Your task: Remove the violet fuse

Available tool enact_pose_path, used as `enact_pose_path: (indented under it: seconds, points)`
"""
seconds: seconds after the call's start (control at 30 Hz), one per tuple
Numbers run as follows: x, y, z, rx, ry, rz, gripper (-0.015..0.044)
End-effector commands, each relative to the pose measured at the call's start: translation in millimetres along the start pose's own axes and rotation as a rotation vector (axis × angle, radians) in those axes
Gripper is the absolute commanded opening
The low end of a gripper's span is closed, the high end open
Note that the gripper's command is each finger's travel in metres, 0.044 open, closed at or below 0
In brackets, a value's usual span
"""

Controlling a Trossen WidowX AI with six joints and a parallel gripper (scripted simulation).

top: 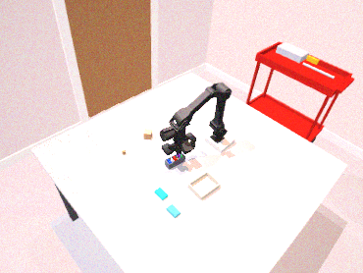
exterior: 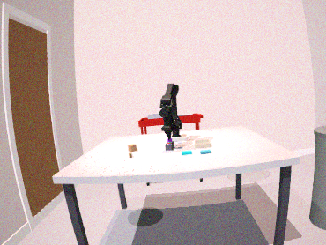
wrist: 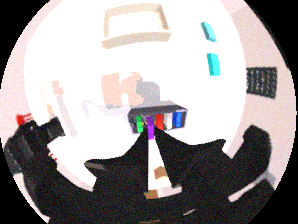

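My gripper [top: 180, 152] [exterior: 169, 138] [wrist: 151, 132] is shut on the violet fuse [wrist: 150, 128], above the fuse block [top: 176, 164] [exterior: 169, 148] [wrist: 150, 112]. The fuse stands higher than its neighbours; I cannot tell for sure whether its lower end is clear of the block. In the wrist view a green fuse [wrist: 139, 124] is on one side of it and a red fuse [wrist: 159, 121] on the other, then a white fuse [wrist: 169, 121] and a blue fuse [wrist: 177, 119], all in the block. The pale tray [top: 196, 193] [exterior: 203, 144] [wrist: 137, 39] is empty, away from the block.
Two cyan pieces, one [top: 161, 193] [exterior: 187, 152] [wrist: 213, 64] nearer the block and another [top: 173, 211] [exterior: 205, 152] [wrist: 208, 31] farther off, lie beside the tray. A brown cube [top: 147, 135] [exterior: 132, 148] and a smaller brown piece [top: 124, 152] [exterior: 130, 155] lie on the block's other side.
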State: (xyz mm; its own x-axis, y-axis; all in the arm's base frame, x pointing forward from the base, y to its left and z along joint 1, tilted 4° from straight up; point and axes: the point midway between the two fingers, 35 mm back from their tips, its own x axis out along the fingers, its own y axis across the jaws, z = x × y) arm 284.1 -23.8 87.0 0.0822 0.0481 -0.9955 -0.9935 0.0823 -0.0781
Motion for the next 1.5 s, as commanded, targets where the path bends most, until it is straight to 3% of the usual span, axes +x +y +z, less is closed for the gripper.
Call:
enact_pose_path:
  seconds: [0.0, 1.47]
  points:
    - [-5, -2, -1, -0.002, 0.004, -0.008, 0.0]
    - [-36, -1, -1, -0.001, 0.005, -0.008, 0.0]
